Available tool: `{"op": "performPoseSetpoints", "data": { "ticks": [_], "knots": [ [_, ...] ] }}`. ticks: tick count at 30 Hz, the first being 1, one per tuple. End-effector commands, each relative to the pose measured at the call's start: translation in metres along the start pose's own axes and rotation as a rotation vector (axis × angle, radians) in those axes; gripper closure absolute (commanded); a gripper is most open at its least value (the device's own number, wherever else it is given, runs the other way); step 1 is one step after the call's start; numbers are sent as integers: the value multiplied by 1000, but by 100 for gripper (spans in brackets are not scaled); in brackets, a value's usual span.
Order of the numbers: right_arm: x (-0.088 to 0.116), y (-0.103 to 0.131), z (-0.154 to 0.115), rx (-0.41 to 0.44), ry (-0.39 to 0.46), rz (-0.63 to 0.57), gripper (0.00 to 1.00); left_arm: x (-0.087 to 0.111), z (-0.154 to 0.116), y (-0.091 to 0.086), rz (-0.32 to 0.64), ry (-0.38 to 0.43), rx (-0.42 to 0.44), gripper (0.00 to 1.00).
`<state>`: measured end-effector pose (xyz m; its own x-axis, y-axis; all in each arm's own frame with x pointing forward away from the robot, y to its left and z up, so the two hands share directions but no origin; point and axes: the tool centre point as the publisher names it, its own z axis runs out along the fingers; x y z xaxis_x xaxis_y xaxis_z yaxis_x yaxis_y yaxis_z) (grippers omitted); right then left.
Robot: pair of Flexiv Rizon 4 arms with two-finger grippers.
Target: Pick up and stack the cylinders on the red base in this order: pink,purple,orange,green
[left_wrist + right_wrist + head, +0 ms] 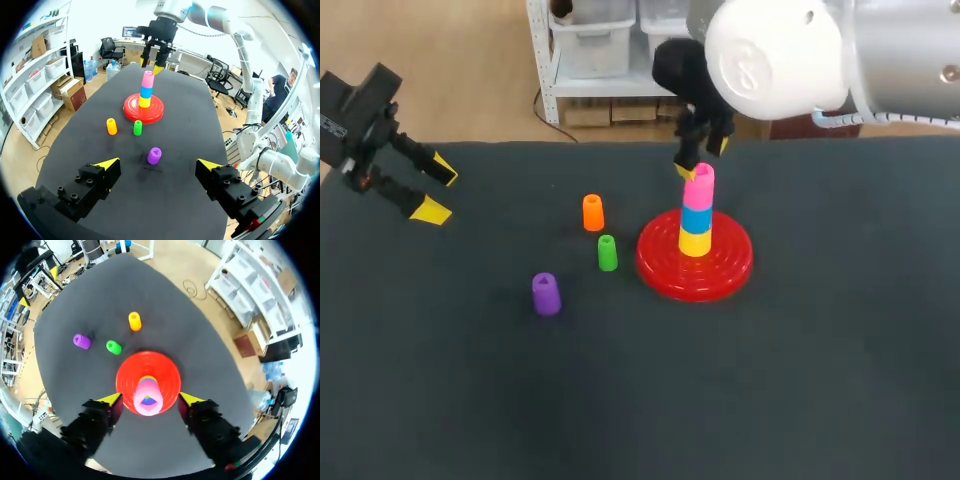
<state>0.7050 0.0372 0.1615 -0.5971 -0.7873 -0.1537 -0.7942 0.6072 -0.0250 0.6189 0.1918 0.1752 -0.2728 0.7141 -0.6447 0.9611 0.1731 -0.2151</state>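
On the red base (660, 262) stands a stack of a yellow, a blue and a pink cylinder (702, 186), pink on top. My right gripper (702, 160) hangs just above the stack, open, its yellow tips clear of the pink cylinder (147, 399) on both sides. To the left of the base the orange cylinder (592, 212), the green cylinder (607, 252) and the purple cylinder (546, 294) stand apart on the dark table. My left gripper (438, 190) is open and empty at the table's far left; from it the purple cylinder (154, 155) lies ahead.
The dark table top stretches free in front of the base and to its right. The orange cylinder (134, 320), green cylinder (113, 347) and purple cylinder (81, 341) lie beyond the red base (127, 377) in the right wrist view.
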Motion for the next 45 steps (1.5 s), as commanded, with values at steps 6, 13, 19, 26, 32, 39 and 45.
{"op": "performPoseSetpoints", "data": {
  "ticks": [6, 13, 19, 26, 32, 39, 45],
  "knots": [
    [-24, 61, -24, 21, -87, -117, 0, 1, 0, 0, 1, -1, -1, 0],
    [-42, 124, 18, -68, -70, -239, 0, 1, 0, 0, 1, -1, -1, 0],
    [-56, 170, 50, -125, -37, -334, 0, 1, 0, 0, 1, -1, -1, 0],
    [-68, 188, 86, -92, 52, -387, 0, 1, 0, 0, 1, -1, -1, 0],
    [-72, 190, 106, -71, 94, -402, 0, 1, 0, 0, 1, -1, -1, 0],
    [-74, 188, 124, -77, 102, -379, 0, 1, 0, 0, 1, -1, -1, 0],
    [-78, 188, 131, -70, 116, -377, 0, 1, 0, 0, 1, -1, -1, 0]
  ]
}}
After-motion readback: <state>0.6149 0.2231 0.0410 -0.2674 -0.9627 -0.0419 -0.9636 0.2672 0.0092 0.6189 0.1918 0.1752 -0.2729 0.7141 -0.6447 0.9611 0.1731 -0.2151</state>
